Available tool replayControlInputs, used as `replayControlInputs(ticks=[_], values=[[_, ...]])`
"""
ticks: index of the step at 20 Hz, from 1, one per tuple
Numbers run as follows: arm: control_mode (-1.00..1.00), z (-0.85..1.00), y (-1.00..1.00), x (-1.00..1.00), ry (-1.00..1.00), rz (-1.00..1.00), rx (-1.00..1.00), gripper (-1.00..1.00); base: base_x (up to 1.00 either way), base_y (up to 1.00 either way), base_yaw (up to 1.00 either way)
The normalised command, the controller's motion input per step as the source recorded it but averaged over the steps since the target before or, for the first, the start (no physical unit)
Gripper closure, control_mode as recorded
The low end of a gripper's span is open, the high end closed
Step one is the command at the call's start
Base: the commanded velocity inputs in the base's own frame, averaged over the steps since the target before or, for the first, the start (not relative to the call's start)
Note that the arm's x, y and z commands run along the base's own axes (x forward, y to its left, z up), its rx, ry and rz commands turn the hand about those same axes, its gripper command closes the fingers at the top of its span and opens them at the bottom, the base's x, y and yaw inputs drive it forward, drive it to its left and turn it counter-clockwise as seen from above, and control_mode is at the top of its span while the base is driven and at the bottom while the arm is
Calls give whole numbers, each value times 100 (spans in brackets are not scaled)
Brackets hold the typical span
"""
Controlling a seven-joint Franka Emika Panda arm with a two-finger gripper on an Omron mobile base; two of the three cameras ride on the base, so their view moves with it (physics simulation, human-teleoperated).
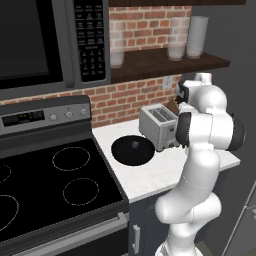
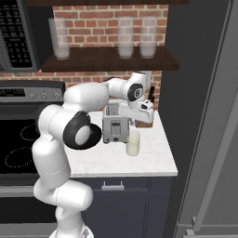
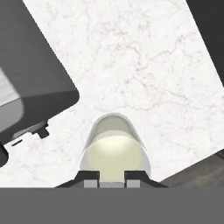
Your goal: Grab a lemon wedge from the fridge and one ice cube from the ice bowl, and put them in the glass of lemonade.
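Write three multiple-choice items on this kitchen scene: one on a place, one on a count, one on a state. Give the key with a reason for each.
1. Where does the glass of lemonade stand?
A. on the stove
B. on the white counter in front of the toaster
C. on the wooden shelf

2. How many tall frosted glasses are on the wooden shelf?
A. one
B. three
C. five

3. What is the state of the fridge?
A. door shut
B. door wide open
C. door removed

Key: 1 B, the right base view shows the tumbler on the counter just before the toaster. 2 B, three stand in a row in the right base view. 3 A, the dark door panel sits flush, with no shelves exposed.
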Motion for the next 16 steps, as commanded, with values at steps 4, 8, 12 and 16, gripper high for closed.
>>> replayControlInputs(ticks=[4, 8, 12, 16], values=[[-100, -8, -7, 21, 0, 0, 0, 100, 0, 0, 0], [-100, -6, -8, 8, 0, 0, 0, 100, 0, 0, 0], [-100, 0, -4, 0, 0, 0, 0, 100, 0, 0, 0], [-100, 0, -1, -2, 0, 0, 0, 100, 0, 0, 0]])
